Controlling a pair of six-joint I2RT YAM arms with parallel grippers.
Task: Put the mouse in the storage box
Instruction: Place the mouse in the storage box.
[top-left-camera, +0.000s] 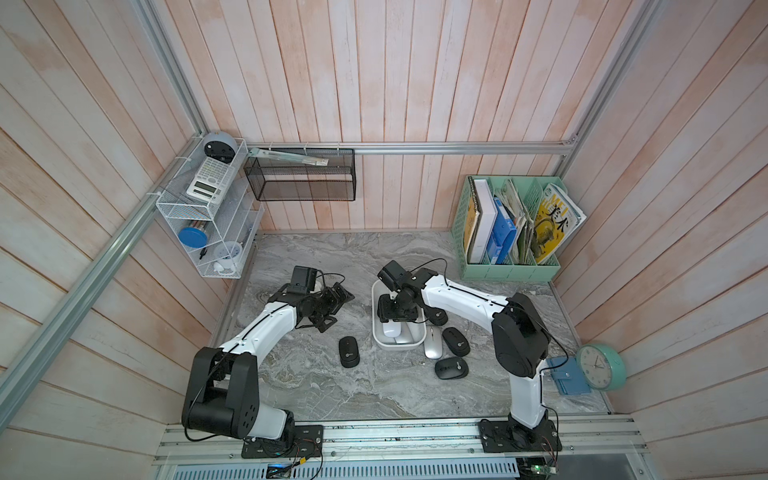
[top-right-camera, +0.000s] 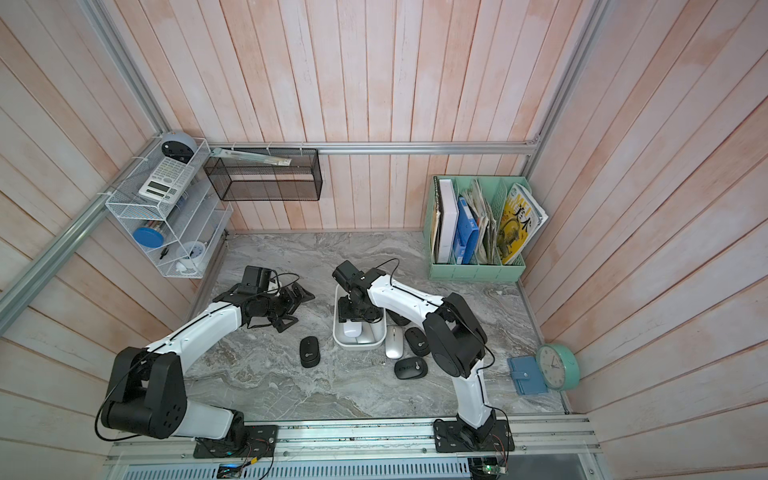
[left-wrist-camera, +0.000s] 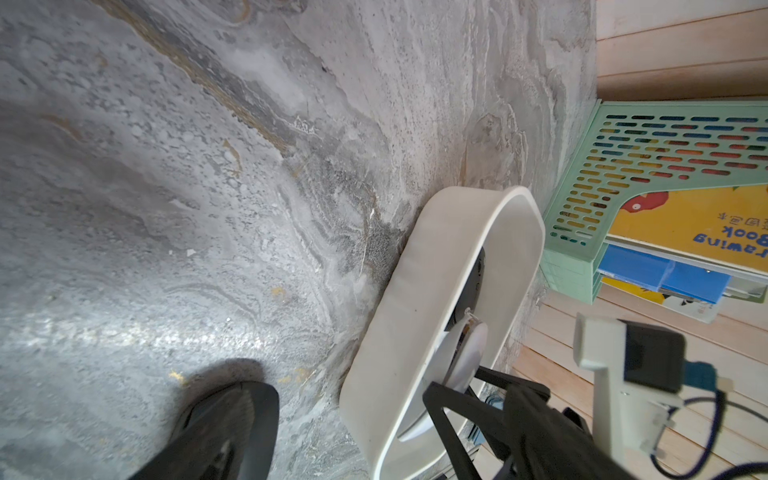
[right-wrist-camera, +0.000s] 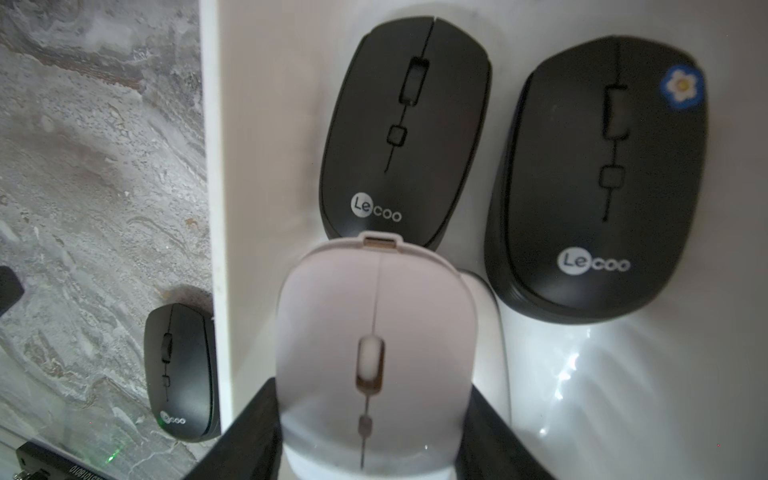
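My right gripper pinches the white mouse by its sides, low inside the storage box — I'd settle it flat beside the black mouse, then release gently; my left gripper stands wide, well apart.

White mouse, buttons up, held just over open white rounded-rectangular storage box.

Nine mice; one storage box; two arms.
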